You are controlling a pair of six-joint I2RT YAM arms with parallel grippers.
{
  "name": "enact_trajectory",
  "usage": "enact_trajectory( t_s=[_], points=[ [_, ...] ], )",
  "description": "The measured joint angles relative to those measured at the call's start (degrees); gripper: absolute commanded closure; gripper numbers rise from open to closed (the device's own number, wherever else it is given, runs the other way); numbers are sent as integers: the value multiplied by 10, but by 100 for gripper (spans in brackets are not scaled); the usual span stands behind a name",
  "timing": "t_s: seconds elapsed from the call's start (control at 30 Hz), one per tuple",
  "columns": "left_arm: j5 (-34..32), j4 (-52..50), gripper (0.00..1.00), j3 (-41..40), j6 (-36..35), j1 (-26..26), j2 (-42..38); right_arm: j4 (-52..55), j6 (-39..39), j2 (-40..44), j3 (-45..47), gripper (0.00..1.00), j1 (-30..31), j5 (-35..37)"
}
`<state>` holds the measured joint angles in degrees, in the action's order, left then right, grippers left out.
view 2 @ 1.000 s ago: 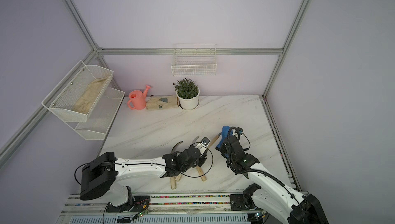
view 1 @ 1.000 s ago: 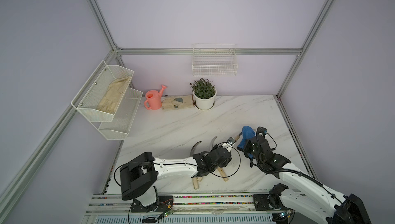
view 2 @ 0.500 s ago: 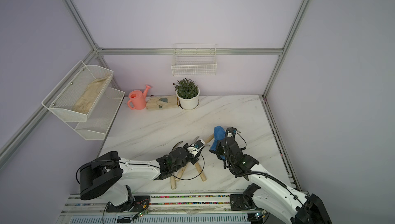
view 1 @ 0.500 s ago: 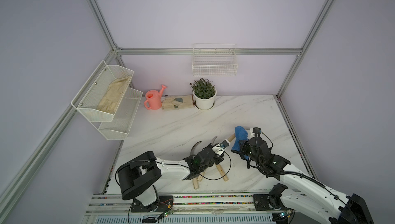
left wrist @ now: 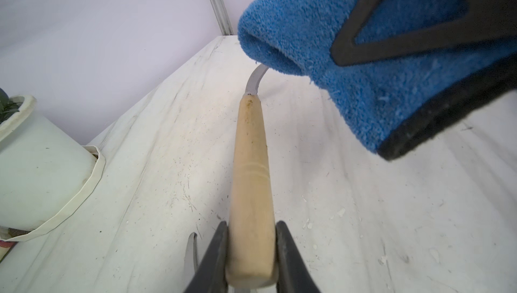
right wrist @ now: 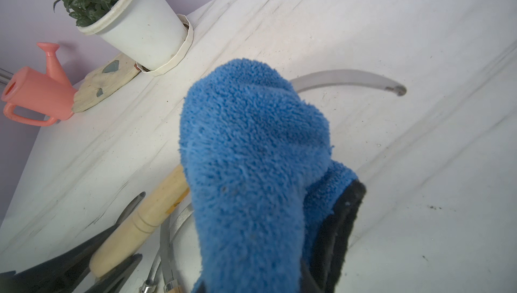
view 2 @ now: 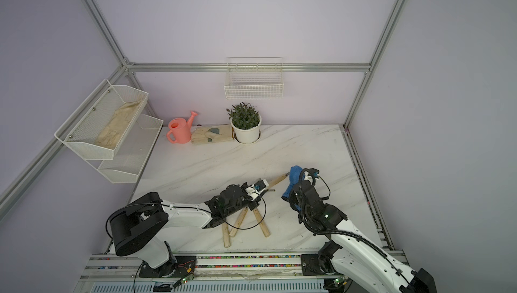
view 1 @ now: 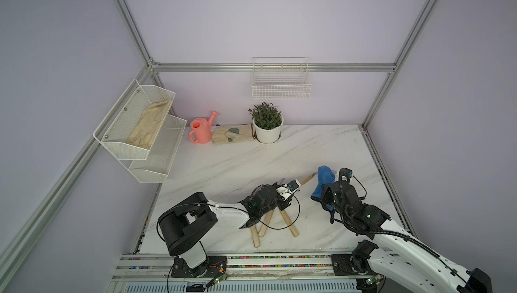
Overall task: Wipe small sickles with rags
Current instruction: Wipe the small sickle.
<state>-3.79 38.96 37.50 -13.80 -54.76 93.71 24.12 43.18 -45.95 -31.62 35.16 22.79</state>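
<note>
White marble-veined tabletop: work surface. One blue fluffy microfibre rag, pinched in the right gripper, sits over the blade, presumably to wipe it. Left gripper clamps the pale wooden handle of a curved grey-bladed sickle, steadying it. Three more sickles lie crossed under the left arm; four in total.

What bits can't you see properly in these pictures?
- Held sickle: most of its blade, left wrist view, behind the rag.
- Other sickles: most of their blades, top views, under the left arm.
- Whether rag touches blade: covered in wrist views, too small in top views.
</note>
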Motion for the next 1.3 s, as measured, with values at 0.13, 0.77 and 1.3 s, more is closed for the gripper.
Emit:
enact_trajectory(
  t_s=[0.13,0.77,1.3],
  points=[
    [54,-56,100,9,-28,7,0,-3,-12,-26,-11,100,0,-18],
    [115,-96,100,-4,-13,28,-24,-131,-30,-261,-79,100,107,-41],
    [131,-104,100,-14,-1,38,-32,-226,-17,-246,-17,100,80,-63]
  ],
)
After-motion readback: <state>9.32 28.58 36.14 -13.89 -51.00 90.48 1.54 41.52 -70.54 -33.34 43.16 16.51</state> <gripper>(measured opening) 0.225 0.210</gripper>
